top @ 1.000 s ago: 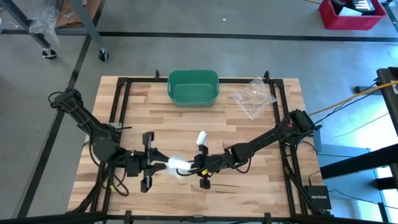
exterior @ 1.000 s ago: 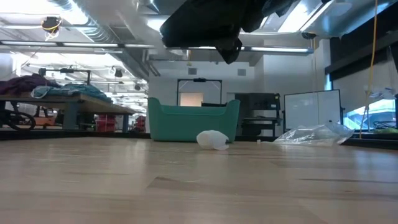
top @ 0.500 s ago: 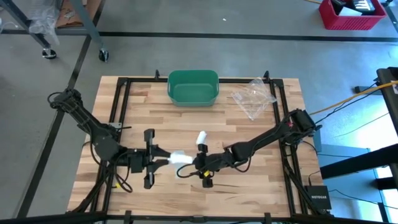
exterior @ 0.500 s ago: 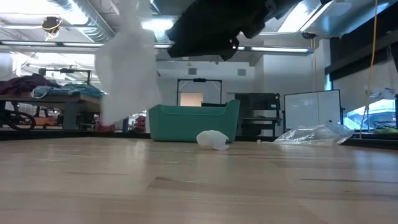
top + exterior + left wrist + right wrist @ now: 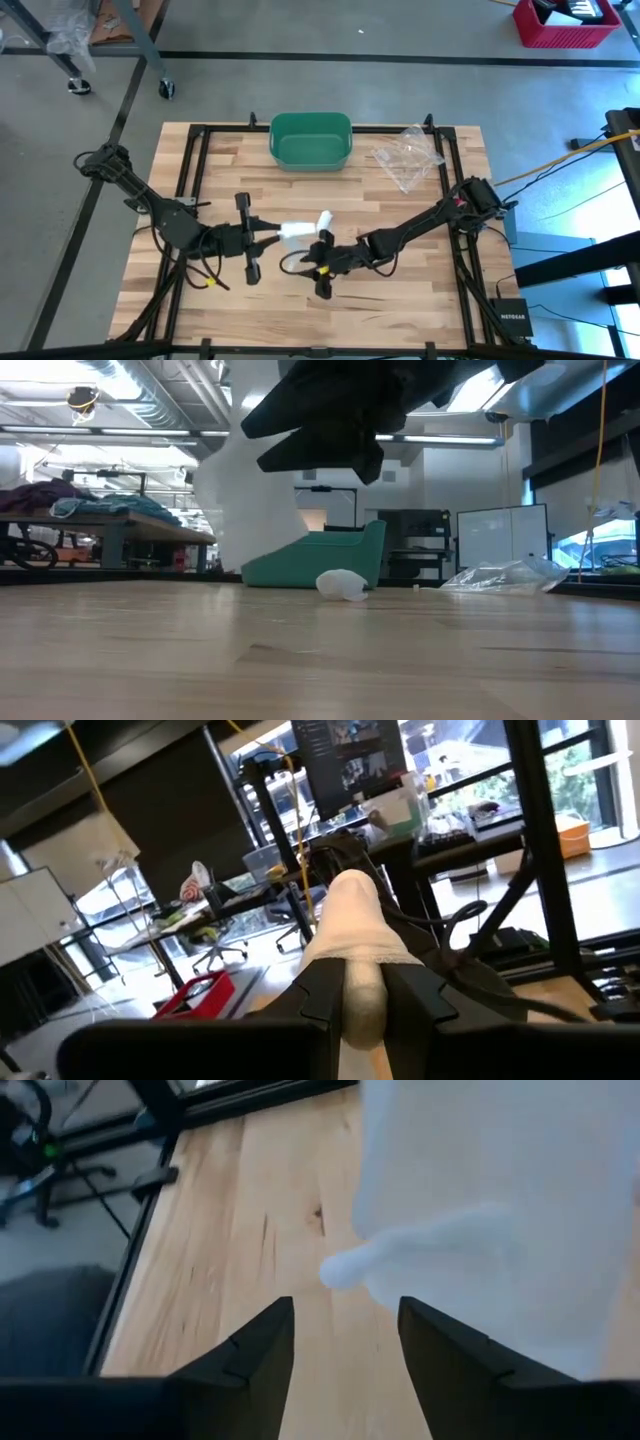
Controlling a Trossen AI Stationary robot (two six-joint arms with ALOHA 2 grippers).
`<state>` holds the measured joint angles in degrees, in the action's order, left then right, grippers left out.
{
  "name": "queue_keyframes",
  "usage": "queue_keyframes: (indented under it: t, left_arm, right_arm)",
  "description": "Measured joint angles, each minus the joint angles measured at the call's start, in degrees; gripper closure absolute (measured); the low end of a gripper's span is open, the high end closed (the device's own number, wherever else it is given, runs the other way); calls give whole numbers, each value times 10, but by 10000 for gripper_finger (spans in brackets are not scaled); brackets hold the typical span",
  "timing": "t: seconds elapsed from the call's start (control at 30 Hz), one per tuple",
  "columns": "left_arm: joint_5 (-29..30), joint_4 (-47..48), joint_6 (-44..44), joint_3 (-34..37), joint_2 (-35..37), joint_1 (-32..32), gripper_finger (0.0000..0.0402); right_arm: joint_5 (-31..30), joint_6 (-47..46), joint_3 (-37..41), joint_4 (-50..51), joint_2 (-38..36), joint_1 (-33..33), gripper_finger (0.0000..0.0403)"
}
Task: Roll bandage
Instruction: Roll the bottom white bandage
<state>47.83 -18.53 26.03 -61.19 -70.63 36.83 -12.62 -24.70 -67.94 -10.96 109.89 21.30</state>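
A white bandage [image 5: 296,231] is held above the table's middle by my left gripper [image 5: 268,236], which is shut on it. In the left wrist view the bandage [image 5: 352,935] sticks out forward between the two fingers. In the low view the bandage [image 5: 243,485] shows as a pale mass above the tabletop. My right gripper [image 5: 321,268] stands open just near-right of the bandage, with nothing between its fingers [image 5: 250,1355]; the bandage [image 5: 500,1220] shows beyond them. A second small white roll [image 5: 324,221] lies on the wood close to the held one. My left gripper pinches the bandage's near end [image 5: 360,1000] between its two fingers [image 5: 318,992]. The fingers come roughly level from the table's left and lie along the bandage. The bandage points toward the right arm, lifted clear of the table.
A green bin [image 5: 311,139] stands at the far middle of the table, and a crumpled clear plastic bag [image 5: 408,157] lies at the far right. Bare wood lies along the near edge. Black frame rails [image 5: 193,160] run along the table's sides.
My left gripper has swung toward the table's far edge and rolled a little, carrying the bandage with it. The bandage, which lay against my right gripper's fingers a second ago, now stands apart from them.
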Motion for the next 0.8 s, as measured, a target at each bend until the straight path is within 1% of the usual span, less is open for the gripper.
queue_keyframes:
  t: [0.2,0.33,0.47,0.8]
  left_arm:
    - [0,0,-23,0,0,-12,361]
    - [0,0,-42,0,0,-24,361]
    - [-3,0,-50,0,0,-33,361]
    - [-7,0,-49,0,0,-34,361]
  right_arm:
    - [-1,-62,0,-1,0,-9,221]
    - [-50,-82,0,-1,0,-8,221]
    - [-86,-84,0,-2,0,-11,221]
    - [-89,-95,-1,-29,7,-11,221]
